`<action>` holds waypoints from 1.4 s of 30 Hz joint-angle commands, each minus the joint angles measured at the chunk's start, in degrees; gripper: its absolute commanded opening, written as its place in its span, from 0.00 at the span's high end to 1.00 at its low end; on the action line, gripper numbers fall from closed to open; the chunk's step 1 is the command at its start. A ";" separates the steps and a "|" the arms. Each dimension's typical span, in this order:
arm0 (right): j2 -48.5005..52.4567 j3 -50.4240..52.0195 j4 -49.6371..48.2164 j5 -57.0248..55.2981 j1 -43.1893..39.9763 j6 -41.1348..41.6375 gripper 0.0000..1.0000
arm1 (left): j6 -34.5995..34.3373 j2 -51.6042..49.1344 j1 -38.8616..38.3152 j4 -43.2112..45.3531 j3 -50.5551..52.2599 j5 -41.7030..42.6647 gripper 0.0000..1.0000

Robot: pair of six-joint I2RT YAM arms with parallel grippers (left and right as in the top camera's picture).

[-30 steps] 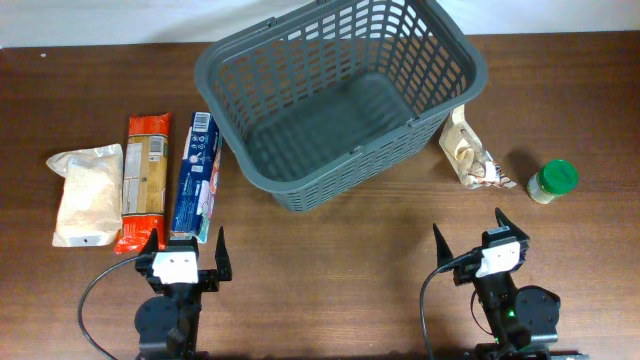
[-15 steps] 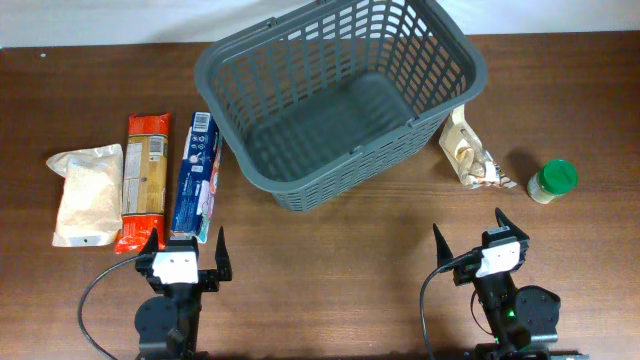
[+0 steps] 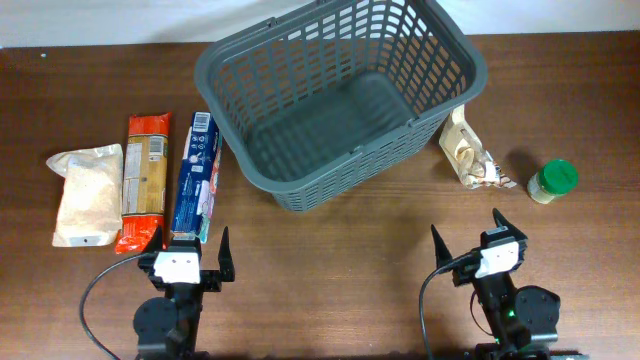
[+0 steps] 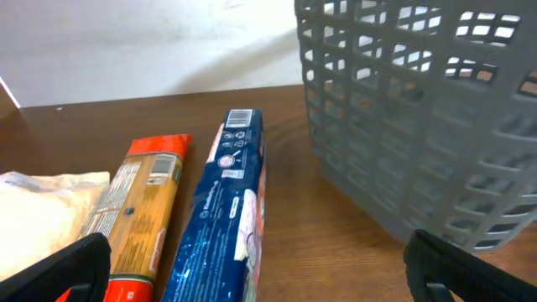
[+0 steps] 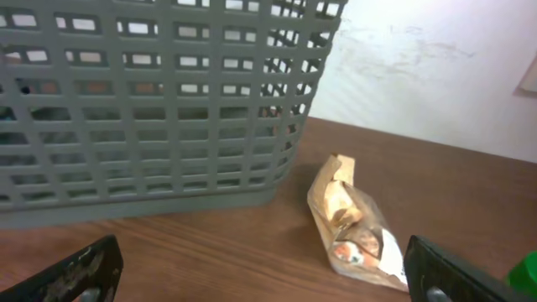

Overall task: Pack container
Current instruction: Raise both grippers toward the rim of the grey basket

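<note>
Barely begun: empty basket [image 3: 330,182] at far middle of worktop [image 3: 330,265]. Left to pack: white bag [image 3: 88,193], orange pack [image 3: 143,180], blue pack [image 3: 195,175] leftward; snack bag [image 3: 470,155], jar [image 3: 553,181] rightward. Left tool [image 3: 187,243] and right tool [image 3: 466,225] spread wide, holding nothing.

The basket's [image 3: 310,195] far rim is cut off by the overhead top edge. In the left wrist view, the white bag [image 4: 38,218] is cropped at the left. In the right wrist view, only a sliver of the green jar [image 5: 529,283] shows.
</note>
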State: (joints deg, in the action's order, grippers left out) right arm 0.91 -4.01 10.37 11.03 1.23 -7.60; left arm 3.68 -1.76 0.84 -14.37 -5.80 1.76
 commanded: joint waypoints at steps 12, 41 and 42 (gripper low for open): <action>40.89 -50.93 33.90 1.29 0.63 1.84 0.01 | -0.63 -48.89 0.35 -15.17 -45.83 5.11 0.01; 87.54 -119.27 67.73 -1.64 0.61 11.32 0.52 | -2.40 -69.44 0.28 -48.28 -95.73 6.29 0.88; 90.36 -122.60 68.57 -1.64 0.61 11.32 0.60 | -2.82 -69.44 0.28 -52.37 -99.03 8.35 0.94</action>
State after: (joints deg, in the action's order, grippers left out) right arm 86.50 -120.09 77.56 10.55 1.50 3.16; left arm 3.57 -71.50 0.89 -60.86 -98.19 7.14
